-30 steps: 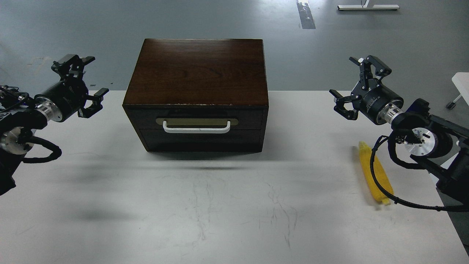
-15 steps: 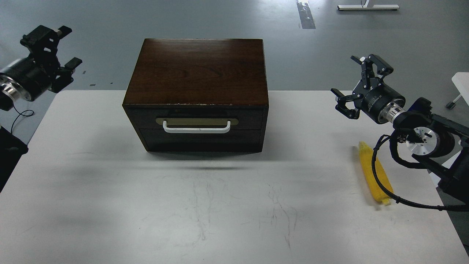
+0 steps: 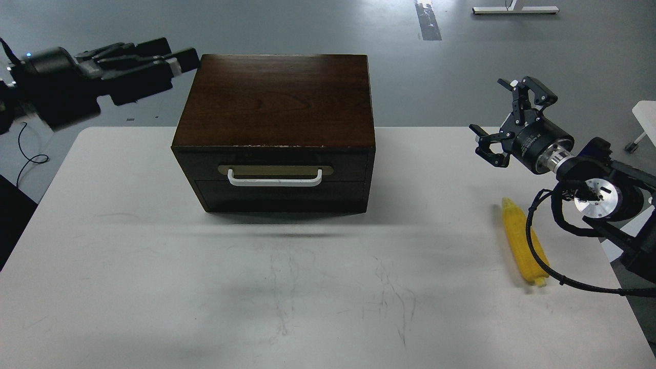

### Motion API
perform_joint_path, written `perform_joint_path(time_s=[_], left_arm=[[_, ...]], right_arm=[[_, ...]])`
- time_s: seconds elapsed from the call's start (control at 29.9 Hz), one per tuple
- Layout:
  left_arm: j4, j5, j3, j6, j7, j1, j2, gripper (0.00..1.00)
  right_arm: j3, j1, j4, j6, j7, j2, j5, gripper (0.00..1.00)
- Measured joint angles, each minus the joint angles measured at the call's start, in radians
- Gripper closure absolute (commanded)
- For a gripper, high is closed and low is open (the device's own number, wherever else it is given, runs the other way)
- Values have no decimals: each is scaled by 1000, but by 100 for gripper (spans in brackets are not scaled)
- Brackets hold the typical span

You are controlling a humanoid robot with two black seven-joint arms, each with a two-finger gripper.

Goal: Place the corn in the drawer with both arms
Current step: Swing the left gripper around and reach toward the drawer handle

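The corn (image 3: 520,233) lies lengthwise on the white table at the right, with my right arm's black cable across it. The drawer (image 3: 348,165) is closed in the front of the dark wooden cabinet (image 3: 277,97), and its white bar handle (image 3: 275,178) faces me. My left gripper (image 3: 177,60) is raised at the upper left, pointing right, with its tips by the cabinet's top left corner. It is blurred and seen side-on. My right gripper (image 3: 505,122) is open and empty, above the table beyond the corn and right of the cabinet.
The white table (image 3: 154,256) stretches in front of the cabinet, with faint scratches. The lower panel (image 3: 282,195) of the cabinet is also closed. A white object (image 3: 647,110) stands off the table at the far right. Grey floor lies behind.
My left arm has swung up and to the right, from the table's left side to the cabinet's top left corner. My right gripper has drifted slightly right. The corn and drawer are unmoved.
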Motion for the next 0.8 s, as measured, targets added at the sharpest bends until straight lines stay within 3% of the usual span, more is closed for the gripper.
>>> perform_joint_path(time_s=[0.17,0.37,0.8], left_arm=[[-7,341,34,52,0,11,-100,2],[6,535,160,122,0,9,-173,5],[72,649,206,139,0,25,-243,12]], right_arm=[[0,-2,0,0,0,-13,0,0],[4,-7,-5,-4,0,-20,0,0],[8,-8,-20,-8,1,-7,0,0]])
